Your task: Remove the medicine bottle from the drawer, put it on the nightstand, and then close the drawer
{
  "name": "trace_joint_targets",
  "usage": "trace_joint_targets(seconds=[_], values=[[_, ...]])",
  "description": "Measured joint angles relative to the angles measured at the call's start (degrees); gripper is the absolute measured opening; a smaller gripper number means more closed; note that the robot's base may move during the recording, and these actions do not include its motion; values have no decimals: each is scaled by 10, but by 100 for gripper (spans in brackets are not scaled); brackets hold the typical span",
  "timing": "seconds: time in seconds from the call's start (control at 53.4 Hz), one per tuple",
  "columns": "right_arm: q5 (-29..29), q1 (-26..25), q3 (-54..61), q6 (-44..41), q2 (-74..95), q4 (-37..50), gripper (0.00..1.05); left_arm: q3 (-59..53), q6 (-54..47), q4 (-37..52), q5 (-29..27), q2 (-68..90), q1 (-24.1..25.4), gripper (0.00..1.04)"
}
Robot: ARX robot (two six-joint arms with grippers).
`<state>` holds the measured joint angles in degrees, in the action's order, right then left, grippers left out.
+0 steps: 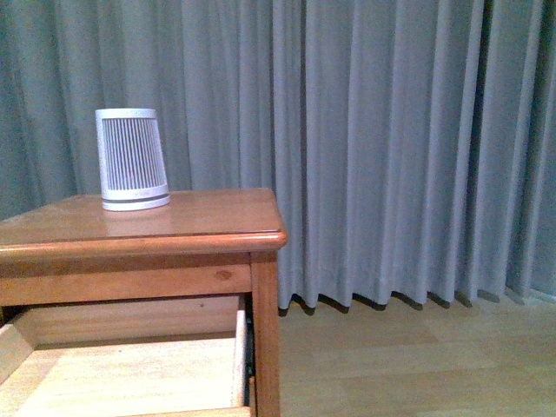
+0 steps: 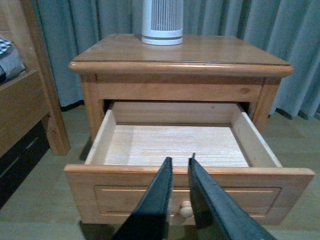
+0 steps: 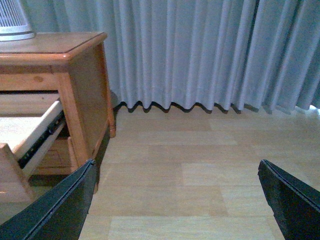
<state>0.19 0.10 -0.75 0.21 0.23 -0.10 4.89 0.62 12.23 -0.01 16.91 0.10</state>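
Note:
The nightstand (image 1: 174, 226) stands at the left of the front view with its upper drawer (image 1: 130, 365) pulled out. In the left wrist view the drawer (image 2: 175, 145) shows a bare pale wood floor, and its front has a round knob (image 2: 186, 209). No medicine bottle shows in any view. My left gripper (image 2: 180, 161) is shut and empty, hovering just in front of the drawer front, above the knob. My right gripper (image 3: 177, 167) is open and empty over the wooden floor, to the right of the nightstand (image 3: 75, 65).
A large white ribbed tapered device (image 1: 132, 159) stands on the nightstand top, also seen in the left wrist view (image 2: 161, 22). Grey curtains (image 1: 391, 139) hang behind. A wooden bed frame (image 2: 25, 100) stands left of the nightstand. Pale wooden floor (image 3: 200, 165) lies to the right.

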Motion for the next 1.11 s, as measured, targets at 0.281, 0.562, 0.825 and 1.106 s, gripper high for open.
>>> trace_joint_targets(seconds=[0.281,0.562,0.825,1.106], values=[[0,0,0,0,0,0,98,-18,-2,-22,0,-40,0,3],[-2,-1,0,0,0,0,98,-43,-3,-119,-2,-161,-1,3],[-325,-119,-84,61,174,-78,98,-43,-2,-122,-2,-165,-1,45],[-222,-10,-353,70,540,57,98,-43,-2,-122,-1,-166,-1,95]])
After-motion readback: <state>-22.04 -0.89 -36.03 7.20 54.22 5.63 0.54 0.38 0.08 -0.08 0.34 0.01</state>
